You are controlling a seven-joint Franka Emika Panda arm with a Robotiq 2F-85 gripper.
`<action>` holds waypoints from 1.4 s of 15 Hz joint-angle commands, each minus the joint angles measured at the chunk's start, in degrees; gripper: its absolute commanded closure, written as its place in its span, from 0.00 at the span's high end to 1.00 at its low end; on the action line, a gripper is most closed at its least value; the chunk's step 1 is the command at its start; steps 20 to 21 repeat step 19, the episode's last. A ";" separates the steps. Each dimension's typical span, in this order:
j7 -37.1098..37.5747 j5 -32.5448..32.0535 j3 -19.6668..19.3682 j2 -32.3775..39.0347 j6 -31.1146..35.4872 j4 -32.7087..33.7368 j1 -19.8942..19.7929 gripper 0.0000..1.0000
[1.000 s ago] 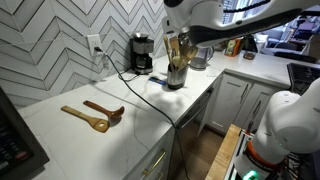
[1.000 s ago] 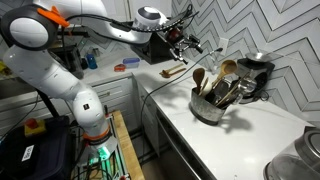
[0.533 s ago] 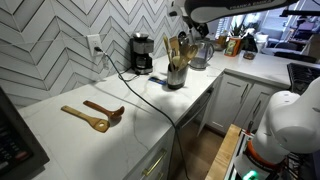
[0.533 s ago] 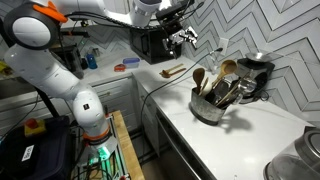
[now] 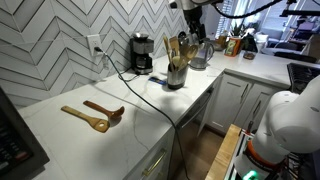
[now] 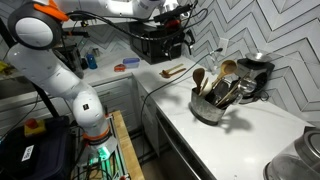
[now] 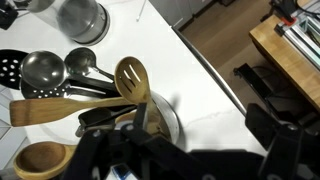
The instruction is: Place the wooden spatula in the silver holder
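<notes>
Near the left end of the bench (image 5: pixel 80 145), a long tan spatula (image 5: pixel 85 119) and a dark spoon (image 5: pixel 106 109) are seen lying flat. They are not needed. Farther right, by the back edge, the holder (image 5: pixel 176 74) is packed with spoons (image 7: pixel 45 70). Another spatula (image 7: pixel 131 80) seems to be stood in it already, head up. Just right of it and high up, the pincer (image 5: pixel 191 7) is held with its fingers apart, it seems, and nothing is gripped. The holder is very full, so the spatula could be squeezed out over the rim. If the pincer is brought down, the tall heads could be knocked.
</notes>
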 commanded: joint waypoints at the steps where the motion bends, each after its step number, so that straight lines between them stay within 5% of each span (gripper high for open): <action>1: 5.23 7.30 -1.76 0.40 0.15 1.81 -1.07 1.00; 7: 15.42 14.99 -4.06 -0.51 4.75 1.96 -2.84 1.00; 16: 31.63 16.32 -5.52 -0.90 23.27 1.35 -6.96 1.00; 21: 28.45 15.71 -4.85 0.16 20.74 2.56 -6.76 1.00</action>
